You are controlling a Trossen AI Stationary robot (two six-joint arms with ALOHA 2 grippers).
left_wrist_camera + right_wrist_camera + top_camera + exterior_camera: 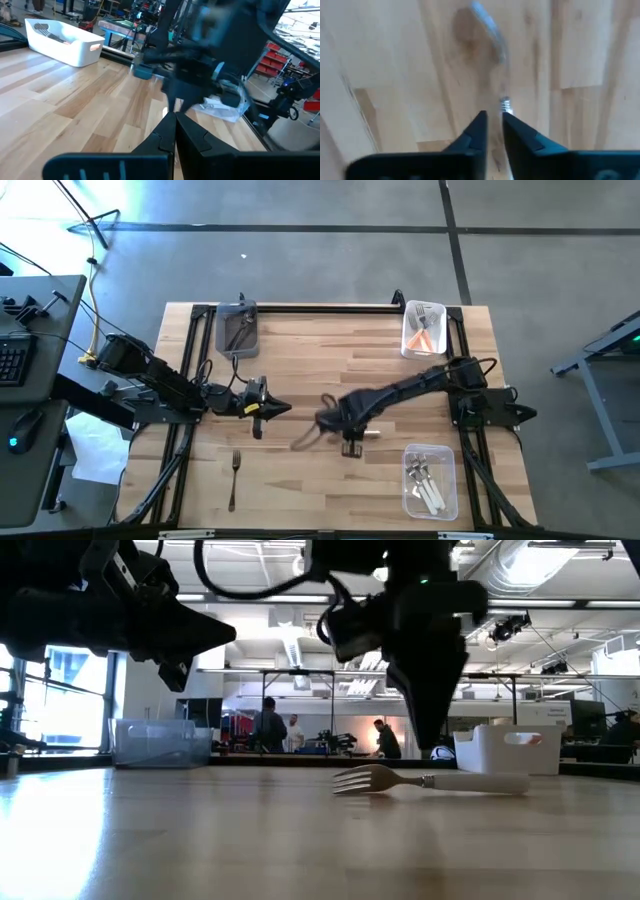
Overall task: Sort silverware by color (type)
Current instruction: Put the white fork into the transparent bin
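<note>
A white-handled fork (470,781) lies flat on the table's middle, tines (360,780) toward the left. It also shows under my right arm (372,434) and blurred in the right wrist view (504,102). My right gripper (432,748) (350,444) (495,117) points down just above the fork's neck, open by a narrow gap, with a little clearance in the low view. A dark-handled fork (233,476) lies near the near-left part of the table. My left gripper (283,409) (175,122) hovers left of centre, shut and empty.
Three bins stand on the table. A grey one (237,330) at the far left holds dark forks. A white one (423,330) at the far right holds orange forks, and a clear one (430,480) at the near right holds white forks. People stand in the room behind (270,725).
</note>
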